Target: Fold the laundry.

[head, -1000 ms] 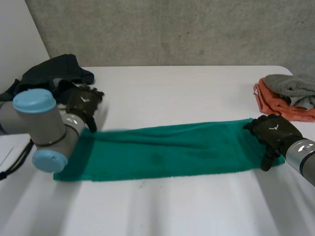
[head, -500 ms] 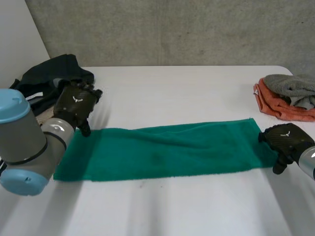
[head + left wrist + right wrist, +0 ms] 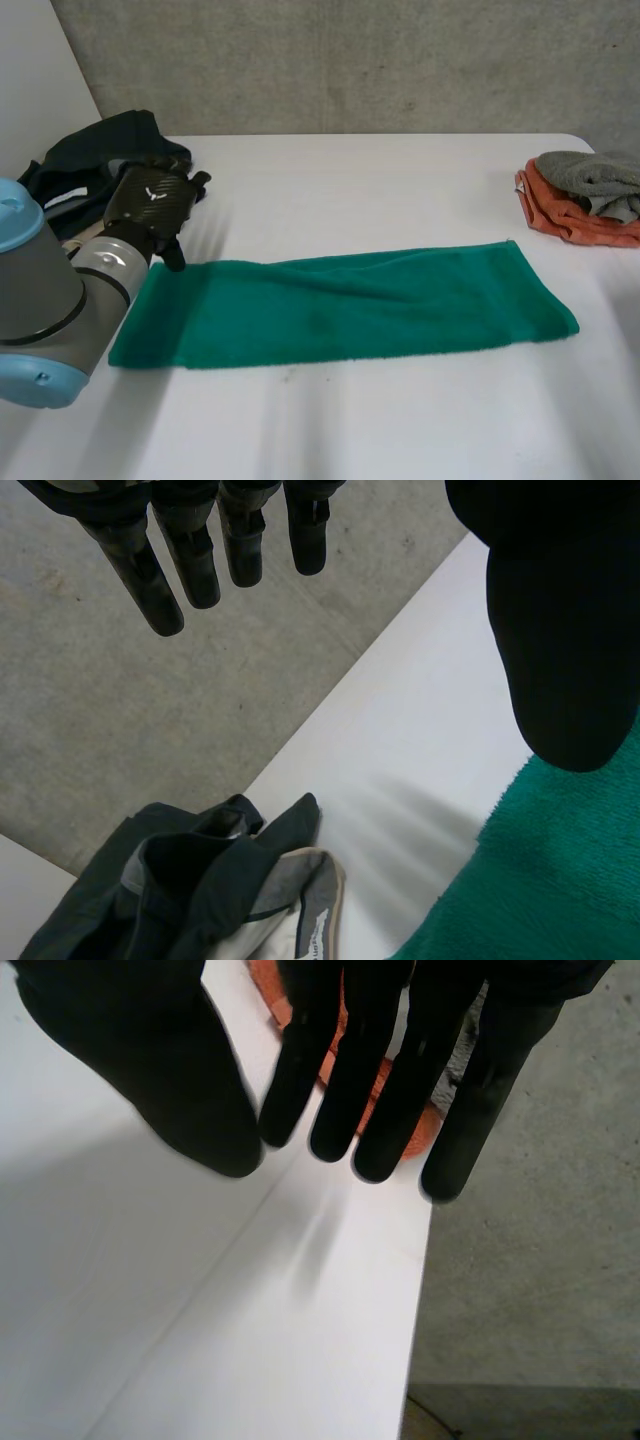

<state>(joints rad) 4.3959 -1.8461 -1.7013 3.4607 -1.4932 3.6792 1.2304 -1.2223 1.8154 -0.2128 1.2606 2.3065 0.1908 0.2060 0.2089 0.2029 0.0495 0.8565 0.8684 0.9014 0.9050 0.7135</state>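
The long green terry towel point(image 3: 340, 310) lies flat on the white table point(image 3: 400, 180); the left hand point(image 3: 150, 205) hovers by one end corner, fingers straight, holding nothing; the right hand point(image 3: 365, 1060) is likewise spread and empty.

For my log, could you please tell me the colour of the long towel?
The towel is green, clearest in the head view.

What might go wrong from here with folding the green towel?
The left hand hangs open between the dark clothes and the corner of the green towel; reaching down, its fingers might snag the clothes. The right hand is open close to the orange cloth by the table edge and might nudge it off.
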